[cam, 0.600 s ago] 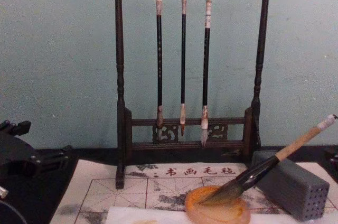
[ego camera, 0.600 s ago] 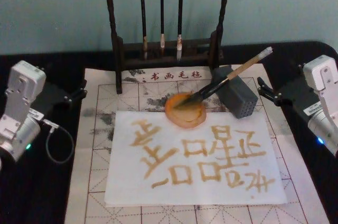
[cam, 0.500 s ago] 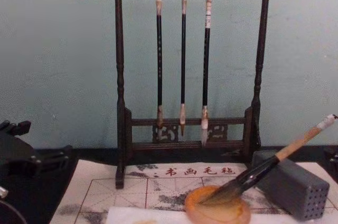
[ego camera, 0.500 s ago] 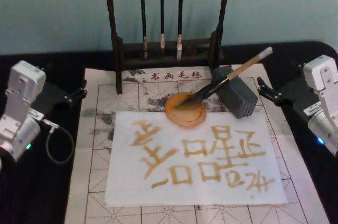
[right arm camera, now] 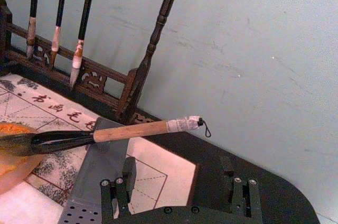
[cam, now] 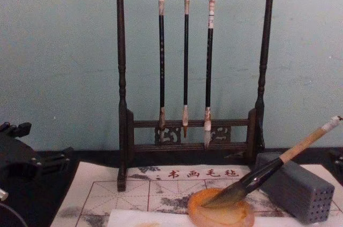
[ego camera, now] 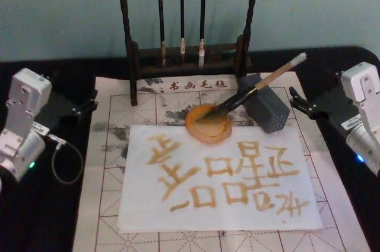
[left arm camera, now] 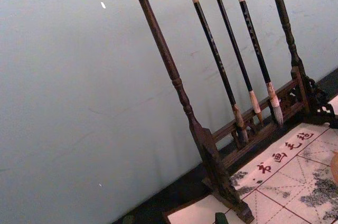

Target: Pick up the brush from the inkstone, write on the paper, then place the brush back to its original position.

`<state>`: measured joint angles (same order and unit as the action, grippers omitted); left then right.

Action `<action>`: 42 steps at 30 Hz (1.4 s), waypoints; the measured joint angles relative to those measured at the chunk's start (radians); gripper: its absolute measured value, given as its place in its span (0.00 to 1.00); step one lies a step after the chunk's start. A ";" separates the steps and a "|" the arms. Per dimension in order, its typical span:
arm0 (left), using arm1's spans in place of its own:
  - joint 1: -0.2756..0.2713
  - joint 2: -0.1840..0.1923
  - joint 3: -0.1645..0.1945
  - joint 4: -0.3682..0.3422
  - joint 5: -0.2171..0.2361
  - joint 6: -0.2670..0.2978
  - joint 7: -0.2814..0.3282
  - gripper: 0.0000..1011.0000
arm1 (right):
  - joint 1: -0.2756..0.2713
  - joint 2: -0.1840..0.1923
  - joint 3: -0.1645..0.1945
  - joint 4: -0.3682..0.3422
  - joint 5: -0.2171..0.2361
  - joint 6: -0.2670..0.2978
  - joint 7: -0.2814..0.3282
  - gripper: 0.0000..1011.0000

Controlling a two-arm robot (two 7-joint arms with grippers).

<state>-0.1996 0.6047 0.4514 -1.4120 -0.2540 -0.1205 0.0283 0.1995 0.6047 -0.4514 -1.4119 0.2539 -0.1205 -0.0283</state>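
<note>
The brush (ego camera: 261, 82) lies slanted, its dark tip in the round amber inkstone (ego camera: 208, 130) and its tan handle leaning on a grey block (ego camera: 270, 112). The chest view shows the brush (cam: 278, 163) and the inkstone (cam: 214, 213) from the side. In front of the inkstone lies the white paper (ego camera: 196, 204), covered with amber characters. My right gripper (ego camera: 297, 102) rests open at the right of the block, apart from the brush (right arm camera: 132, 130); its fingers (right arm camera: 119, 187) hold nothing. My left gripper (ego camera: 89, 102) sits open at the mat's far-left edge.
A dark wooden rack (ego camera: 184, 56) with three thin hanging brushes stands behind the inkstone. A gridded felt mat (ego camera: 107, 204) lies under the paper. The black table runs along both sides of the mat. A cable loops beside the left arm (ego camera: 65, 163).
</note>
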 joint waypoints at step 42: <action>0.000 0.000 0.000 0.000 0.000 0.000 0.000 0.99 | 0.000 0.000 0.000 0.000 0.000 0.000 0.000 0.99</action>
<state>-0.1995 0.6047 0.4514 -1.4120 -0.2539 -0.1205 0.0283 0.1995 0.6047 -0.4514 -1.4120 0.2539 -0.1205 -0.0283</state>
